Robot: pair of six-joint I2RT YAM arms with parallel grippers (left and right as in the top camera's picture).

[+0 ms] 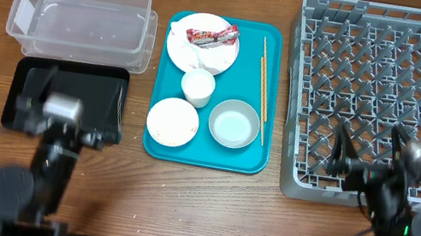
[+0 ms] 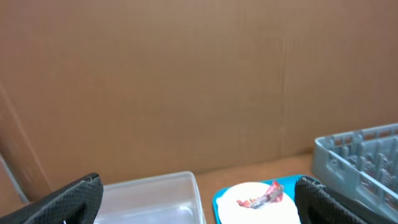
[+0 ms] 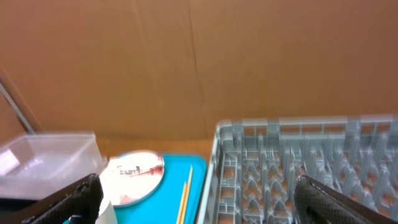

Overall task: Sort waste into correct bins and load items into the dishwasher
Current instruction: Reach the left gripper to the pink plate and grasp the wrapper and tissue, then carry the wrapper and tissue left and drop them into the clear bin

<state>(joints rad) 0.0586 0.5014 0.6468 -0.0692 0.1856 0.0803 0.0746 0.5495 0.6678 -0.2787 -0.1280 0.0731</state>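
Over the black tray [image 1: 31,73], at the near left of the surface [image 1: 202,212], my left pincer [image 2: 199,202] hangs released. Its two dark fingers [image 2: 74,199] sit at the lower corners of my wrist view, spread wide, with nothing between them and nothing touched. My right pincer [image 3: 199,199] is just as wide apart and just as empty, poised over the near edge of the grey rack [image 1: 388,97], which fills the right side of the surface.

Between my arms lies the teal tray [image 1: 260,157]. At its far end sits the plate [image 1: 184,44], and on it lie the red-and-white wrapper [image 1: 212,36] and the crumpled tissue [image 1: 212,59]. The cup [image 1: 197,88] stands upright just nearer than the plate. Nearer again are the whitish bowl [image 1: 171,122] on the left and the pale bowl [image 1: 234,124] beside it on the right. The chopsticks [image 1: 264,77] lie side by side along the tray's right edge. The clear tub [image 1: 81,13] rests just beyond the black tray, at the far left.

The wrapper carries print, but it is too small to read. A white label [image 1: 24,16] on the tub's left wall is also unreadable.
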